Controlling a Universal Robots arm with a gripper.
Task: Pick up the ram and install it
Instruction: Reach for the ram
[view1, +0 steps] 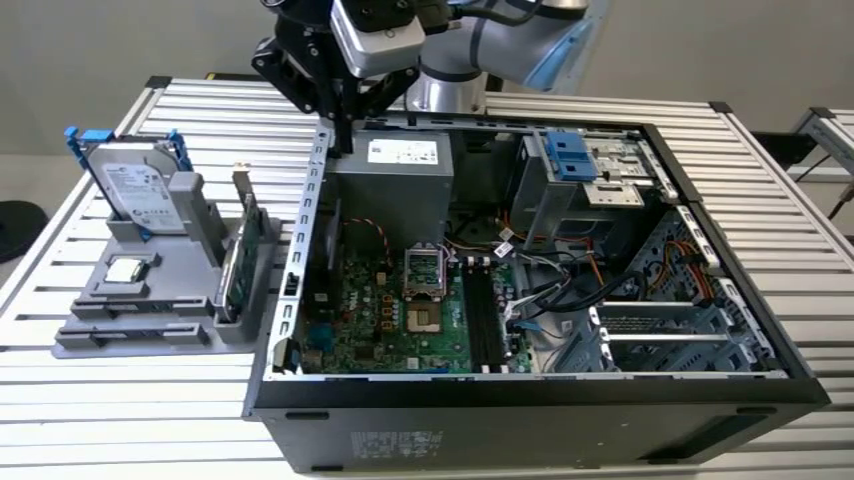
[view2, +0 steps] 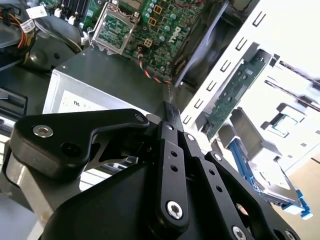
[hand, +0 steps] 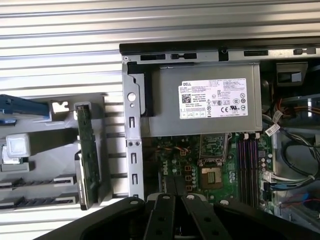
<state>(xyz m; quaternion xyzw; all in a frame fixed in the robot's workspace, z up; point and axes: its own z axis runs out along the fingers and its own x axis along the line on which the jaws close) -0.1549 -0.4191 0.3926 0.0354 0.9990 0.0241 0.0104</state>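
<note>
Slatted table (view1: 774, 180) | open computer case (view1: 534, 420) | grey parts stand (view1: 134, 335) (just beside case)

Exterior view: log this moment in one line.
pincer shut on nothing | near case wall, beside power supply | card not yet installed

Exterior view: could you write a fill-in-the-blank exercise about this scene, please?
The hard drive sits in a ___ frame.
The card beside it is ___.
Their grey holder is on the exterior view's ___.
The fingers are shut on ___.
Missing words: blue; green; left; nothing.
</note>
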